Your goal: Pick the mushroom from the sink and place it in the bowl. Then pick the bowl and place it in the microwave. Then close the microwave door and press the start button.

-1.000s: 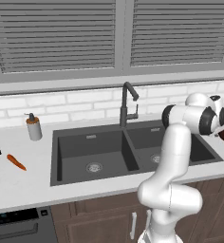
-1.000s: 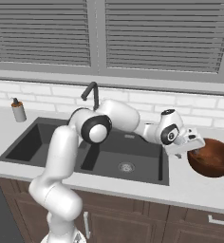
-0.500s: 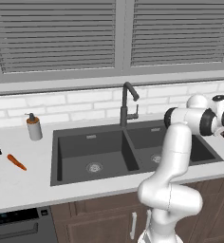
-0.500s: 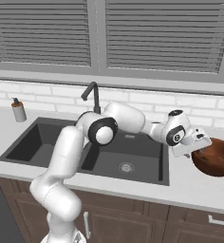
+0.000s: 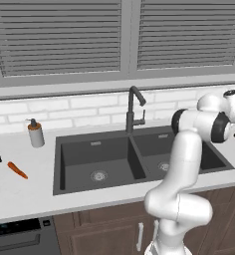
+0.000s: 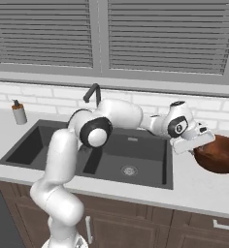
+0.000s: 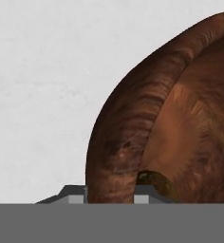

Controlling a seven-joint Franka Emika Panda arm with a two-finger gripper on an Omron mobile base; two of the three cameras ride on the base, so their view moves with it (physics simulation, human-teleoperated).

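**Mia:** Where is the robot's hand?

**Ben:** The gripper point(image 6: 200, 141) is way over on the right, at the near edge of the bowl point(image 6: 220, 154). The bowl is round and wood-brown. It is held just above the white counter point(image 6: 194, 186), to the right of the sink point(image 6: 106, 160).

**Mia:** Is it holding the bowl?

**Ben:** It looks like it. In the hand view, the bowl's thick rim point(image 7: 118, 161) goes down between the two finger tips. One grey tip is outside the rim and one is inside. They sit close on both sides of it, pinched in narrow. The bowl is just off the counter.

**Mia:** And the mushroom?

**Ben:** There is a small dark brownish lump point(image 7: 154, 180) inside the bowl, right by the inner finger tip. That seems to be the mushroom.

**Mia:** What else is there?

**Ben:** In the left base view, a dark faucet point(image 5: 133, 109) stands behind the sink. A soap bottle point(image 5: 36, 133) is by the wall on the left, and a thin orange carrot point(image 5: 17, 170) lies on the counter.
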